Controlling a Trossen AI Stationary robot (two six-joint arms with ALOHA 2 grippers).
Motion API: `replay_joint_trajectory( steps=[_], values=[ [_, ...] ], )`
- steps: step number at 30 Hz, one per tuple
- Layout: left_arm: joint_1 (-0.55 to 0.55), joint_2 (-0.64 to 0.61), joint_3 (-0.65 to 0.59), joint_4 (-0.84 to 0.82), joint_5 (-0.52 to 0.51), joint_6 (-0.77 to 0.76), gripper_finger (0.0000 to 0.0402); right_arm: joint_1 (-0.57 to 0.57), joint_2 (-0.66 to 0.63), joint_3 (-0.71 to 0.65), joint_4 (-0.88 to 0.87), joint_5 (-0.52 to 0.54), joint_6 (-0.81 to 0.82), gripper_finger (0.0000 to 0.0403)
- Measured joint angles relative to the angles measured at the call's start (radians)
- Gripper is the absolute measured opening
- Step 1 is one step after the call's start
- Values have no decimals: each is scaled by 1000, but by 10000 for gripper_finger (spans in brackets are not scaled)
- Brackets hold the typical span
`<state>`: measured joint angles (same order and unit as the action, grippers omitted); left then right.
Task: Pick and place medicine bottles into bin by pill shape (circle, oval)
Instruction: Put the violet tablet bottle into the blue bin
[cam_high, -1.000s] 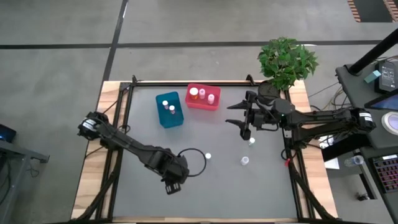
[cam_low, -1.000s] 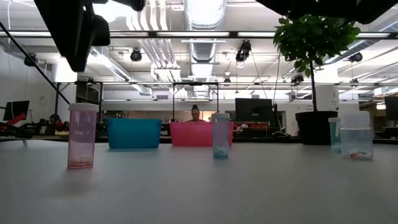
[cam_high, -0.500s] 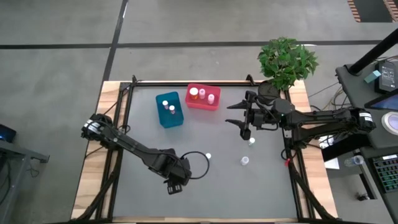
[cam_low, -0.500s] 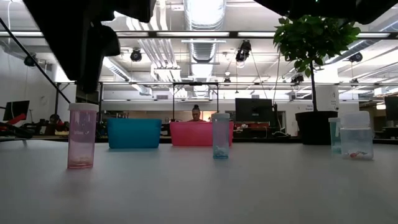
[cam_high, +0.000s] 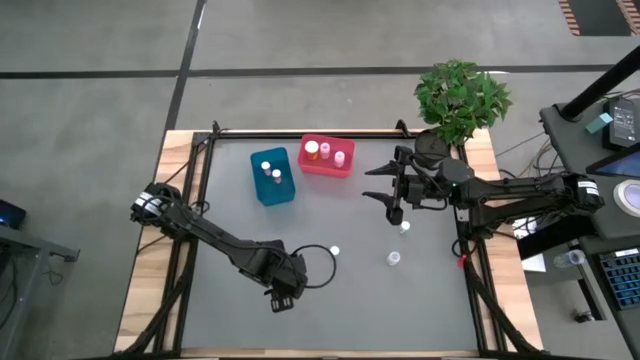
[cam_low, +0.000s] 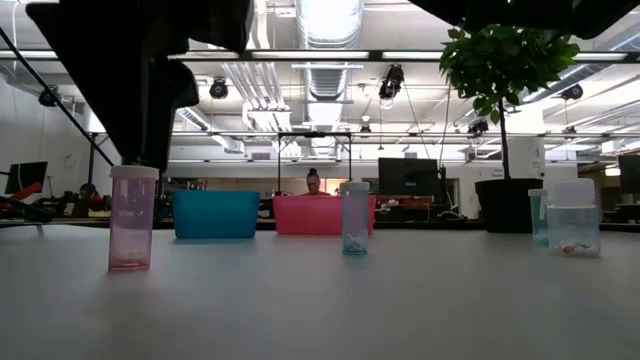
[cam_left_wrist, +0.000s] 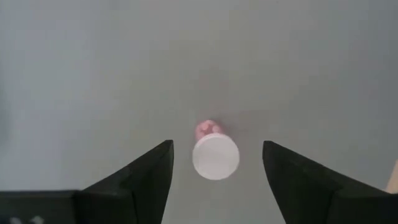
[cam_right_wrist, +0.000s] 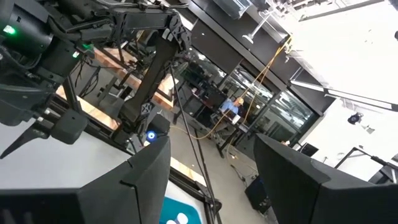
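left fingers (cam_left_wrist: 214, 180) spread wide, poised above pink bottle (cam_left_wrist: 214, 154) standing upright on desk (cam_high: 400, 300); right fingers (cam_high: 393, 203) parted, empty, above desk near red bin (cam_high: 327, 157).

Overhead view straight down on table (cam_high: 400, 300), low view level across it, left wrist view close, first two share bins.

Two bins (cam_high: 273, 176) (cam_high: 326, 155) are set side by side at the table's (cam_high: 360, 290) far edge, with bottles (cam_high: 313, 150) inside each. Three bottles (cam_high: 394, 259) are stood on the table's right half; one bottle (cam_left_wrist: 215, 156) is placed near the front, directly under the left gripper (cam_left_wrist: 214, 171).
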<state>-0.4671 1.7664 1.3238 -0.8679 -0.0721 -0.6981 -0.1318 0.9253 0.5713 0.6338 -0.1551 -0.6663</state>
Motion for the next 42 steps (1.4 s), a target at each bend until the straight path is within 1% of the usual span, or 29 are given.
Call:
replay_joint_trajectory(
  steps=[11,19,27,33,36,42],
  values=[
    [-6,-1,-22,20,-20,-2,228,0,0,0,1,0,-5,219],
    [-33,-1,-27,24,-79,-54,228,0,0,0,1,0,0,219],
    [-45,-1,-55,54,-84,-56,227,0,0,0,1,1,2,219],
    [-45,-2,-81,98,-84,-56,201,0,0,0,1,7,2,219],
    [-45,-2,-81,99,-84,-56,185,0,0,0,2,27,2,219],
    [-45,-2,-81,101,-76,-56,149,0,0,0,1,28,2,219]
  ],
)
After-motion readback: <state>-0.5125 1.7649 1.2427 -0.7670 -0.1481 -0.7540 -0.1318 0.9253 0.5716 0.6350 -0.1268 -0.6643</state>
